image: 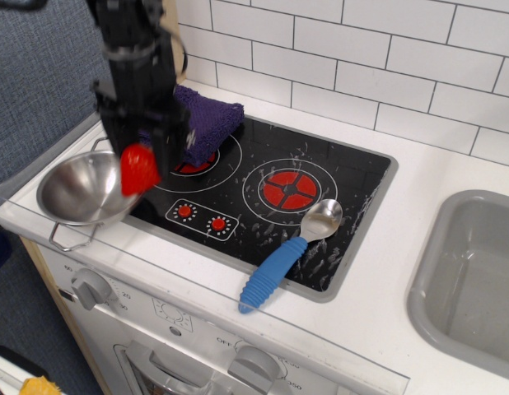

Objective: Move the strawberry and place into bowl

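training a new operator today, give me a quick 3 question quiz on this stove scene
1. True or false: the strawberry already lies on the floor of the bowl.
2. What rests on the hob's front right part? A) a blue-handled spoon B) a fork C) a knife
3. Fill in: the purple cloth lies on the back ____ burner.

Key
1. False. The tool holds the strawberry above the bowl's right rim.
2. A. The blue-handled spoon lies there, its metal end near the right burner.
3. Left.
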`<state>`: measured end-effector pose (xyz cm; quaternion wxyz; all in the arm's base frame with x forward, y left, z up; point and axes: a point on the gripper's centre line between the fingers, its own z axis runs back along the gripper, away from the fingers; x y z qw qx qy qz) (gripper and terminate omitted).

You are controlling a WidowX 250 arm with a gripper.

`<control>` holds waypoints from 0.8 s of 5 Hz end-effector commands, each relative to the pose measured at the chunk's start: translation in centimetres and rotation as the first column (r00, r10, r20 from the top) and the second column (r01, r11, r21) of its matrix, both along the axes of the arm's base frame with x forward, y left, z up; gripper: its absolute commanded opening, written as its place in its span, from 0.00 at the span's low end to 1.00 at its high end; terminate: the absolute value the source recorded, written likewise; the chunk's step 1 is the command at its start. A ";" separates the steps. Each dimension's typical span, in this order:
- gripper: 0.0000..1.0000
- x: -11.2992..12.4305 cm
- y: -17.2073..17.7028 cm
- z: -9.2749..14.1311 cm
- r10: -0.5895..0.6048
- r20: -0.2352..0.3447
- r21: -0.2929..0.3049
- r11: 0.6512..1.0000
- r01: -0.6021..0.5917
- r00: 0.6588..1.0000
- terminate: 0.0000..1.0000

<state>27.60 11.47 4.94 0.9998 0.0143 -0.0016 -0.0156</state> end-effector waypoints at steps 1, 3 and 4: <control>0.00 -2.8 2.7 0.4 0.061 -0.005 0.032 0.998 -0.060 0.998 0.00; 1.00 -3.3 2.9 1.3 0.080 0.028 0.028 0.996 -0.081 0.996 0.00; 1.00 -2.9 1.7 2.8 0.032 0.068 0.046 0.998 -0.035 0.997 0.00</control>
